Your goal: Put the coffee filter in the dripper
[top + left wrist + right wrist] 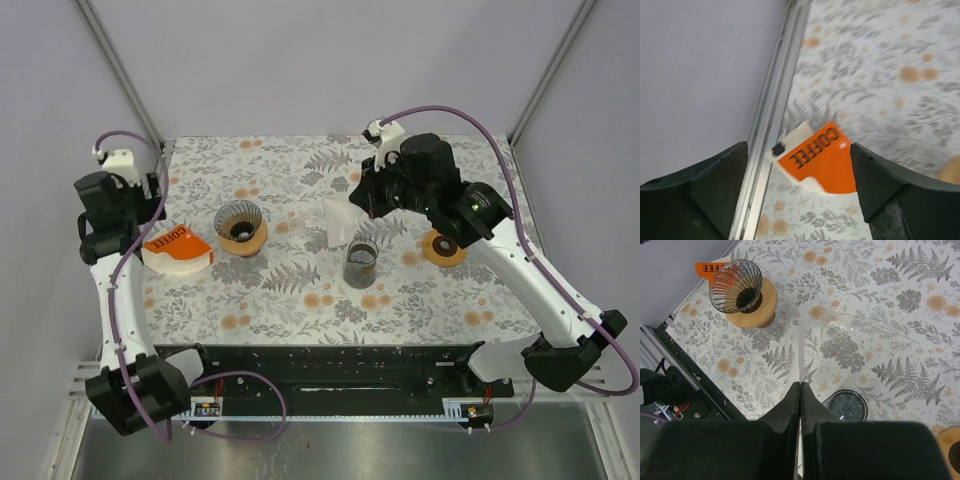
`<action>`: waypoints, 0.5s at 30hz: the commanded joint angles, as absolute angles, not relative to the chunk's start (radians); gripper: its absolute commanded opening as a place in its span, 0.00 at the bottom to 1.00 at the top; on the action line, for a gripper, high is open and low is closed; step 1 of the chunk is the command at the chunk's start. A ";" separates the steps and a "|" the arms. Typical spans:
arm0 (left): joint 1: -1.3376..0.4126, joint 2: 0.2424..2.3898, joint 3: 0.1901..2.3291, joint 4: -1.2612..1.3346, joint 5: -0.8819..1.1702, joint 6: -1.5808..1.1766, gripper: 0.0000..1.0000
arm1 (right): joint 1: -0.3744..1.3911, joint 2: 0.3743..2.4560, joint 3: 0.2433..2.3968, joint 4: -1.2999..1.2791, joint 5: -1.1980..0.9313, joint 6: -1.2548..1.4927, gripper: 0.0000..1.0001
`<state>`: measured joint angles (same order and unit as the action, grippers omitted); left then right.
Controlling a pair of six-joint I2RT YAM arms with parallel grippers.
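Note:
The dripper (241, 228) is a ribbed glass cone on a wooden collar, standing left of centre; it also shows in the right wrist view (737, 287). My right gripper (362, 200) (800, 385) is shut on the white paper coffee filter (340, 222). In the right wrist view the filter shows edge-on as a thin white line (801, 355). It hangs above the cloth, to the right of the dripper and apart from it. My left gripper (152, 188) (800, 170) is open and empty, above the orange coffee package (822, 157).
The orange and white coffee package (178, 250) lies left of the dripper, near the table's left rail (772, 125). A dark glass cup (361, 263) (846, 406) stands below my right gripper. A wooden ring (443, 247) lies to its right.

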<state>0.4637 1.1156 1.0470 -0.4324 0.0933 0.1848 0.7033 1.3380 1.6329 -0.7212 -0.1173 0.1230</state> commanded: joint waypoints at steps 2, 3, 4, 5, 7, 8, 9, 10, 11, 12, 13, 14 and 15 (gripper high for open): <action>0.168 1.029 1.254 -0.518 0.121 0.258 0.92 | 0.709 1.348 1.648 -0.654 -0.075 0.198 0.00; 0.111 1.037 1.287 -0.544 0.138 0.256 0.93 | 0.709 1.348 1.646 -0.637 -0.057 0.209 0.00; 0.051 1.054 1.328 -0.581 0.155 0.247 0.95 | 0.710 1.348 1.643 -0.621 -0.042 0.221 0.00; -0.037 1.072 1.363 -0.612 0.166 0.239 0.97 | 0.710 1.344 1.635 -0.595 -0.013 0.227 0.00; -0.195 1.104 1.425 -0.647 0.134 0.253 0.99 | 0.710 1.328 1.605 -0.531 0.037 0.259 0.00; -0.292 1.117 1.445 -0.653 0.094 0.271 0.99 | 0.707 1.321 1.586 -0.493 0.061 0.277 0.00; -0.375 1.123 1.457 -0.655 0.059 0.296 0.99 | 0.707 1.312 1.566 -0.461 0.077 0.299 0.00; -0.470 1.132 1.468 -0.655 0.005 0.322 0.99 | 0.709 1.302 1.548 -0.424 0.095 0.319 0.00; -0.542 1.144 1.477 -0.657 -0.053 0.365 0.99 | 0.707 1.296 1.533 -0.385 0.109 0.343 0.00; -0.617 1.156 1.480 -0.655 -0.098 0.400 0.99 | 0.709 1.290 1.516 -0.358 0.124 0.365 0.00; -0.685 1.166 1.480 -0.649 -0.142 0.428 0.99 | 0.709 1.284 1.500 -0.327 0.136 0.394 0.00; -0.736 1.179 1.473 -0.637 -0.184 0.460 0.99 | 0.709 1.278 1.487 -0.304 0.143 0.415 0.00; -0.789 1.187 1.460 -0.615 -0.234 0.494 0.99 | 0.707 1.276 1.471 -0.286 0.150 0.434 0.00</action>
